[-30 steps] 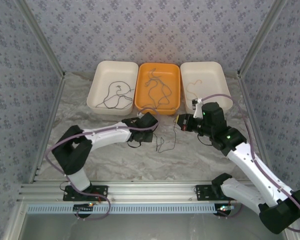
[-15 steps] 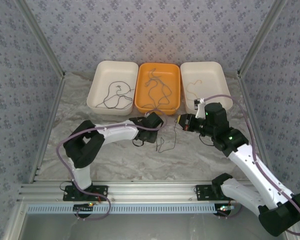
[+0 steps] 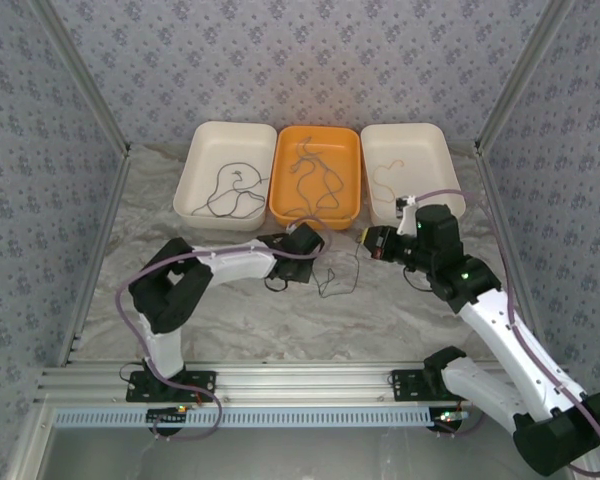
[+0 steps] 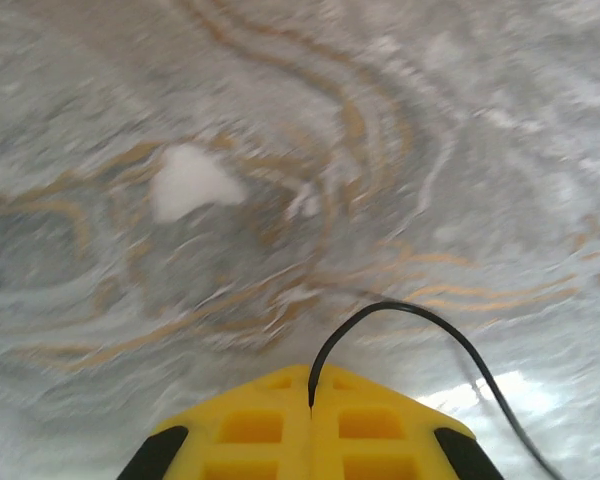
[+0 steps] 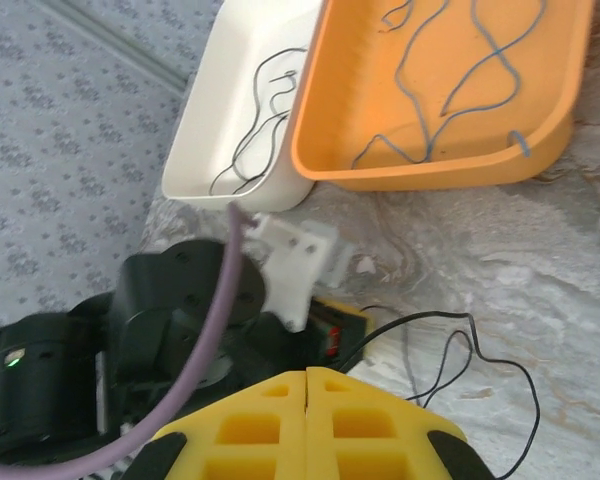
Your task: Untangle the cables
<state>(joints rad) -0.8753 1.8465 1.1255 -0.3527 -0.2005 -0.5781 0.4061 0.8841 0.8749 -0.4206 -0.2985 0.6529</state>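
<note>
From above: sorting looks well along. The left white tray holds a dark grey cable, the orange tray holds the blue-green cables, and the right white tray has the tan cable on its own. What's left, by my reading, is one loose dark cable, looped on the desk just in front of the orange tray. It sits between the left end effector and the right end effector, one to each side and close in. One strand climbs from the loops toward the right one.

Over to the left wrist. The yellow fingers are clenched, and there it is: the dark cable comes straight out of the seam between them, arcs up over the marbled desk and drops away to the right. That's a firm pinch on the cable, down low over the surface.

Right wrist now. The fingers here are pressed together too. The cable's loops lie on the desk just beyond and to the right of the tips, and a strand runs in toward them. Whether it is actually nipped, I can't tell. Beyond sit the orange tray and the left white tray, their cables lying loose inside. My call: one cable to pull free and drop in with its kind.
</note>
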